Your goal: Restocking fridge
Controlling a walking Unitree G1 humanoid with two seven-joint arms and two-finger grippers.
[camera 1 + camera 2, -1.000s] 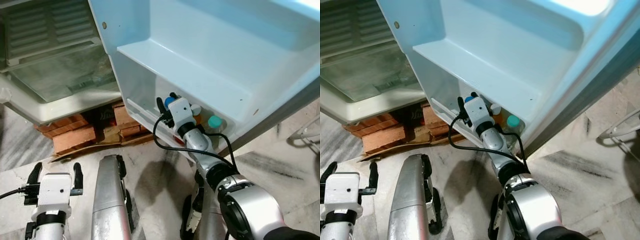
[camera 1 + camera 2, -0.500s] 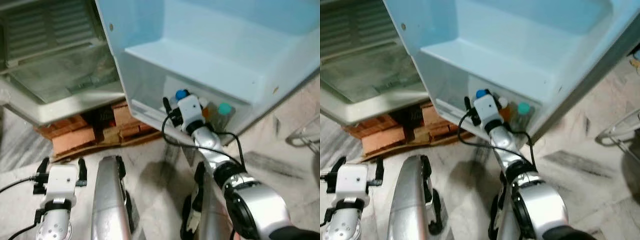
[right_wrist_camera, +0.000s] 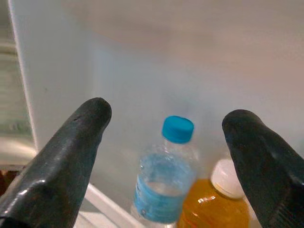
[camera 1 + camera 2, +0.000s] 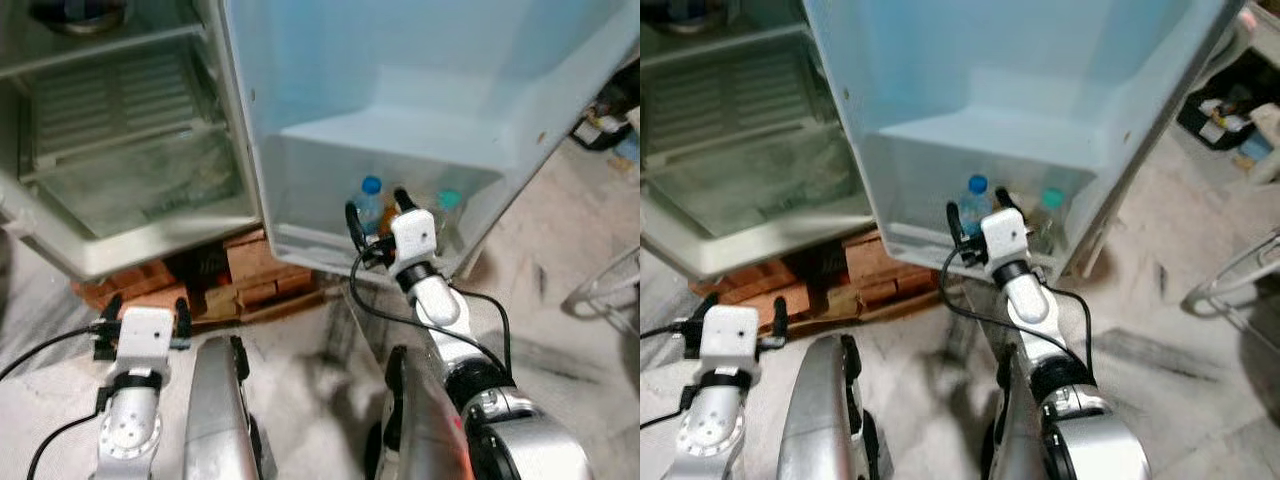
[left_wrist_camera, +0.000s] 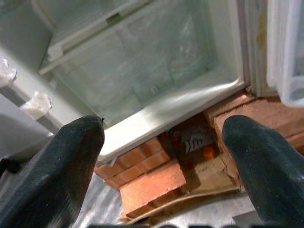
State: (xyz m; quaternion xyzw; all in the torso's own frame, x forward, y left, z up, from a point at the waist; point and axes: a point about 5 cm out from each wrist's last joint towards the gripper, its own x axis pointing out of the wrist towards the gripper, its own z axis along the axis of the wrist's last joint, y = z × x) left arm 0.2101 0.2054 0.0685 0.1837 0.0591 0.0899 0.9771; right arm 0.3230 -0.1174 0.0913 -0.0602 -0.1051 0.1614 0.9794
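The fridge door [image 4: 420, 90] stood open, and its bottom door shelf [image 4: 320, 245] carried three bottles in a row: a clear water bottle with a blue cap [image 3: 166, 178], an orange-juice bottle with a white cap [image 3: 218, 209] just beside it, and a teal-capped bottle [image 4: 1051, 205] farther along. The right gripper [image 4: 978, 206] hung in front of that shelf with its two black fingers [image 3: 71, 152] spread wide and nothing between them; in the right wrist view the blue-capped bottle stood upright between the spread fingers but beyond their tips, untouched. Judged from this, the bottle had been set in the door and the step in hand was the release and pull-back from the shelf. The left gripper [image 4: 142, 312] was low, near the floor, fingers parted and empty, pointed toward the fridge's lower compartment [image 5: 142, 71], which sat on a base of red bricks [image 5: 152, 183]. A metal bowl stood on a shelf inside the main compartment. The next move probably called for drawing the right arm straight back without clipping the bottle caps or the shelf rail, then turning away to fetch another item to stock; no further supplies could be made out within reach, so where they lay could not be told.
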